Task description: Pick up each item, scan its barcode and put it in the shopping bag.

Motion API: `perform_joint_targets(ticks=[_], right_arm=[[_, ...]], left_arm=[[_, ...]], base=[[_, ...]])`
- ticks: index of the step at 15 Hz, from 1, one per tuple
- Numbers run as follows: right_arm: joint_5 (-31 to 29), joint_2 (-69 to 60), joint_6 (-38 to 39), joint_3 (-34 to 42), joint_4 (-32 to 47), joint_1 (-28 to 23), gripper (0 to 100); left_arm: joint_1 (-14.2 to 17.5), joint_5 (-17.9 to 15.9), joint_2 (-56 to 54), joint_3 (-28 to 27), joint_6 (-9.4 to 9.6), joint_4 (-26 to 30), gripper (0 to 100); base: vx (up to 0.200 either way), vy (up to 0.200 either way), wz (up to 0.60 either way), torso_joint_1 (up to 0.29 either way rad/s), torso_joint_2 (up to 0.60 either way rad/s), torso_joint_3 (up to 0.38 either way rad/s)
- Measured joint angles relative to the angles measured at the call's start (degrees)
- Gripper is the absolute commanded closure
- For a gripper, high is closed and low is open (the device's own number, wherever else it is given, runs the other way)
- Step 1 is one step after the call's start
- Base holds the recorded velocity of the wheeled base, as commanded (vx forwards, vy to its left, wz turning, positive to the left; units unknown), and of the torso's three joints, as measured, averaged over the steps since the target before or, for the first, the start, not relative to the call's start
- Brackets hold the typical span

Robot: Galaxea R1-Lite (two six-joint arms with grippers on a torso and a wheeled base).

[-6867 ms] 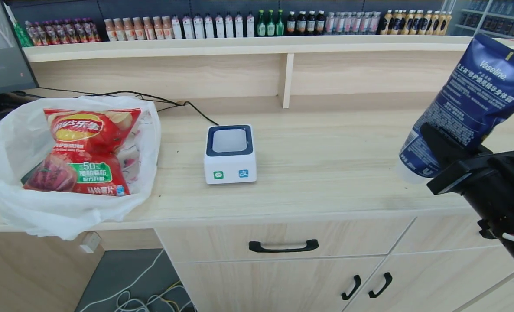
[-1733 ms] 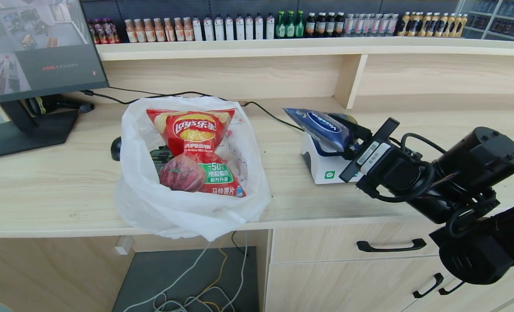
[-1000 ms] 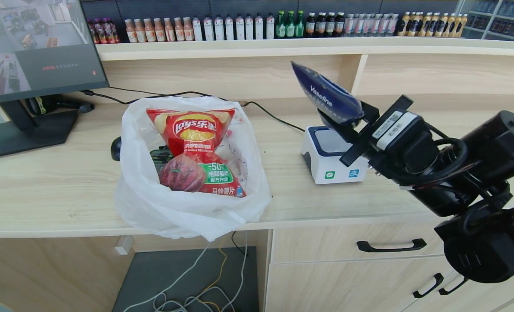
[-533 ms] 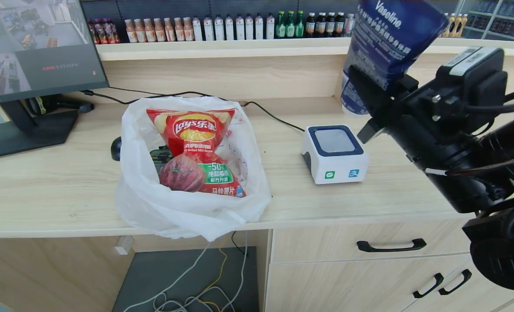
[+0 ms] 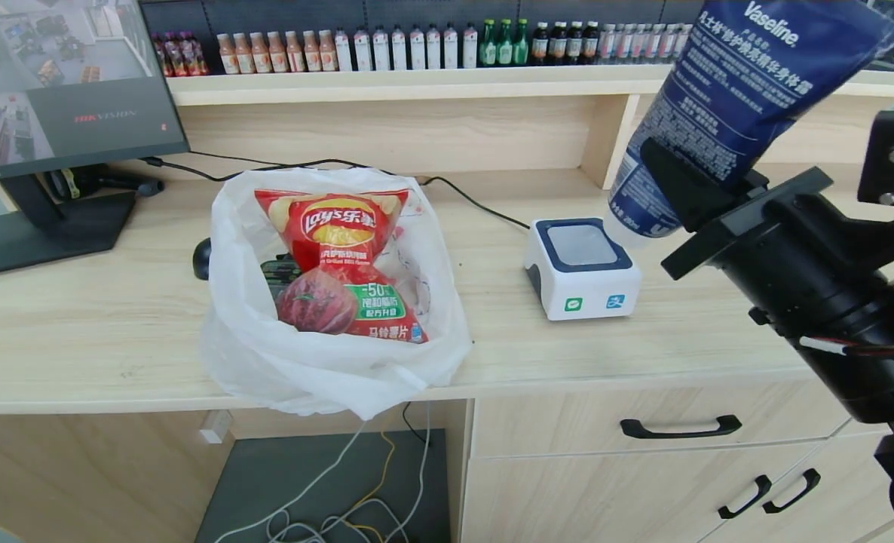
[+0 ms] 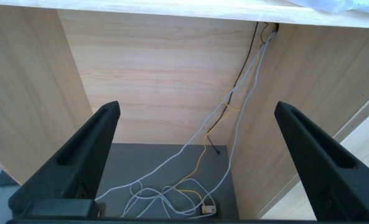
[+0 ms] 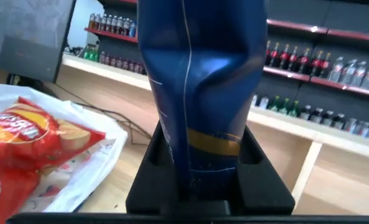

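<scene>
Two tools on my feeds. My right tool (image 5: 707,197) is pinching a blue tube (image 5: 726,98) near its cap end, up in the air and tilted, cap pointing down. It hangs above the tabletop (image 5: 115,317), just right of the scanner (image 5: 581,268). On the right wrist view I see the tube (image 7: 200,81) squeezed between both fingers. The bag (image 5: 251,354) sits open at the tabletop's front edge, left of the scanner, with red chips (image 5: 334,256) upright inside. My left tool (image 6: 193,155) hangs below the tabletop, fingers spread wide, cables (image 6: 172,193) beyond.
</scene>
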Motion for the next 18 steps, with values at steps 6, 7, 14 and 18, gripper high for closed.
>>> perform_joint_targets(ticks=[6, 7, 14, 18], right_arm=[[-4.4, -1.9, 9.2, 2.1, -0.1, -1.1, 100], [-5.8, -1.5, 9.9, 1.1, -0.2, -1.1, 100], [-6.0, 0.9, 10.8, -1.7, -0.1, -0.2, 100], [-5.7, 1.2, 10.4, -1.5, -0.2, 0.2, 100]], left_arm=[[0.0, 0.0, 0.0, 0.0, -0.15, 0.0, 0], [0.0, 0.0, 0.0, 0.0, -0.24, 0.0, 0], [0.0, 0.0, 0.0, 0.0, -0.28, 0.0, 0], [0.0, 0.0, 0.0, 0.0, -0.28, 0.0, 0]], base=[[0.0, 0.0, 0.0, 0.0, 0.0, 0.0], [0.0, 0.0, 0.0, 0.0, 0.0, 0.0], [0.0, 0.171, 0.0, 0.001, 0.0, 0.002], [0.0, 0.2, 0.0, 0.004, 0.0, 0.004]])
